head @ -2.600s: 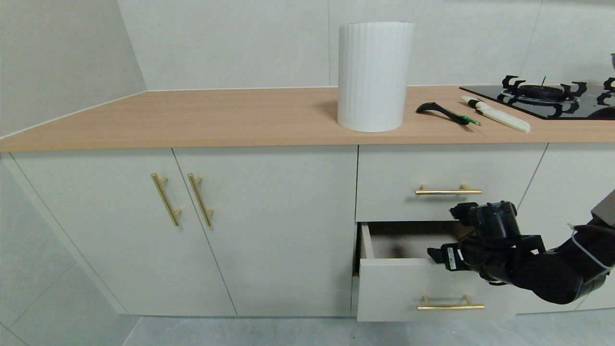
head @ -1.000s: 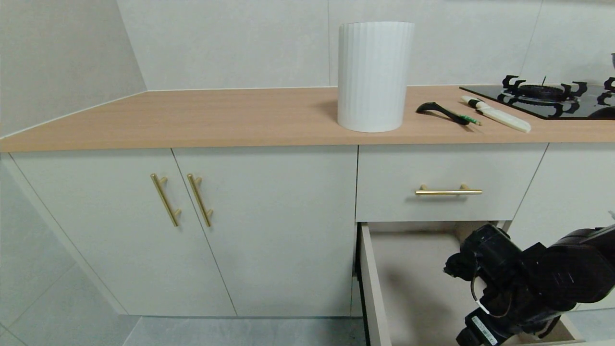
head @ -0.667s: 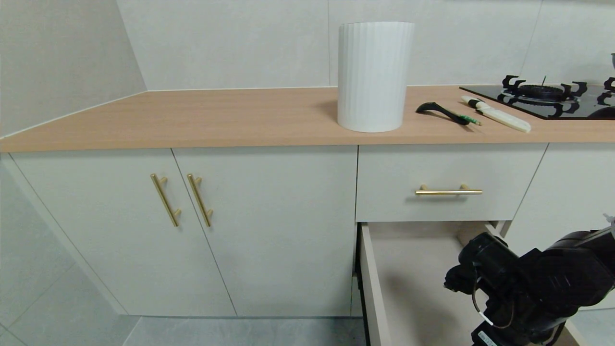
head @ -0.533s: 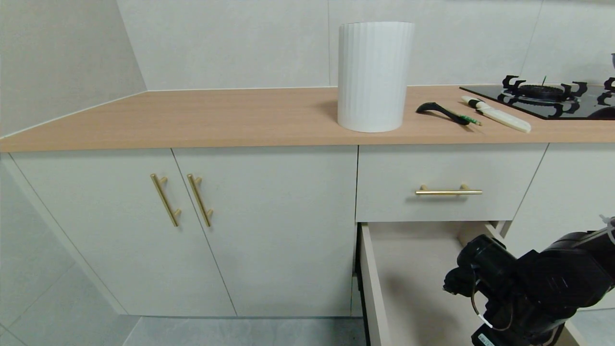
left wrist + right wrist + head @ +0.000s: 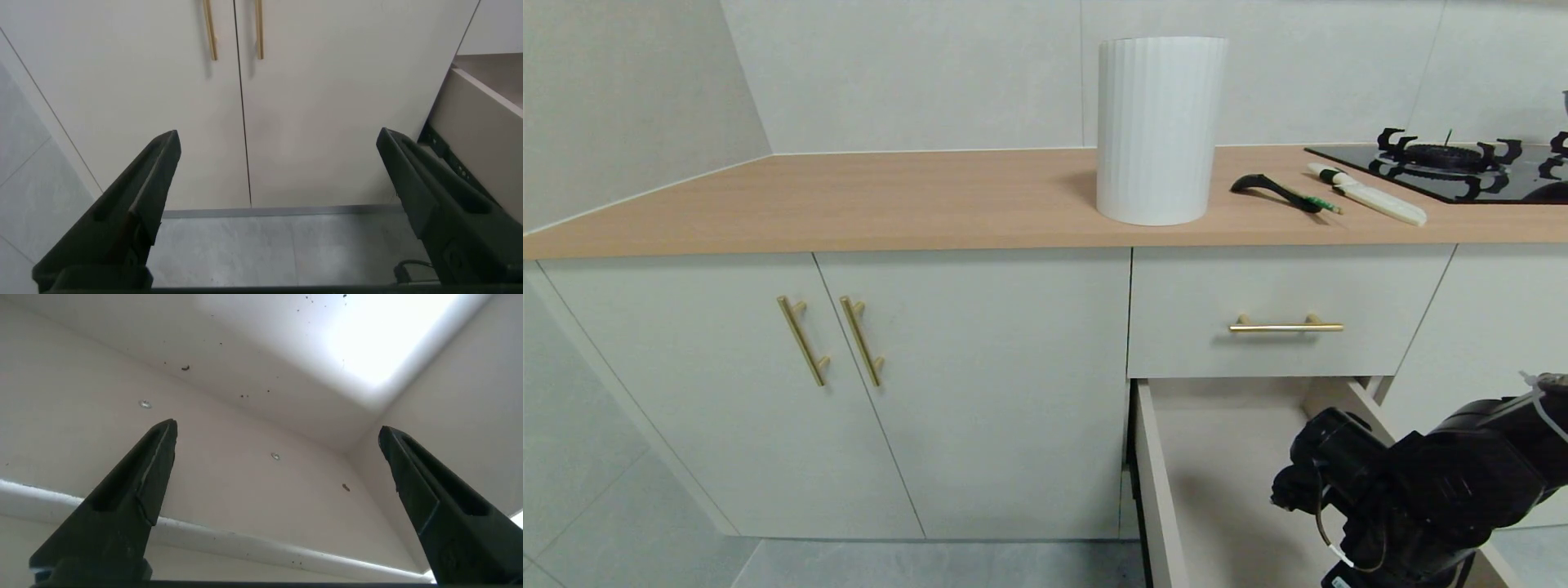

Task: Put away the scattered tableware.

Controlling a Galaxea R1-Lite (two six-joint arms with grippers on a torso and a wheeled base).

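On the wooden counter (image 5: 890,196) lie a black spoon (image 5: 1274,190), a thin green-tipped stick (image 5: 1319,202) and a white knife-like utensil (image 5: 1372,204), right of a tall white ribbed canister (image 5: 1158,131). Below them the lower drawer (image 5: 1156,482) stands pulled far out, with nothing visible inside. My right arm (image 5: 1405,490) hangs over its front right part. In the right wrist view my right gripper (image 5: 276,431) is open, facing the bare drawer interior (image 5: 245,392). My left gripper (image 5: 276,143) is open and holds nothing, low in front of the cabinet doors (image 5: 245,98).
A black gas hob (image 5: 1445,167) sits at the counter's right end. The upper drawer (image 5: 1286,327) is closed. Two cabinet doors with gold handles (image 5: 833,339) are closed on the left. The open drawer's side (image 5: 482,106) juts out beside the left gripper. Grey floor lies below.
The lower drawer has gone from slightly open to pulled far out. My right arm has come down and toward me with it, then shifted slightly inside the drawer. The counter items have not moved.
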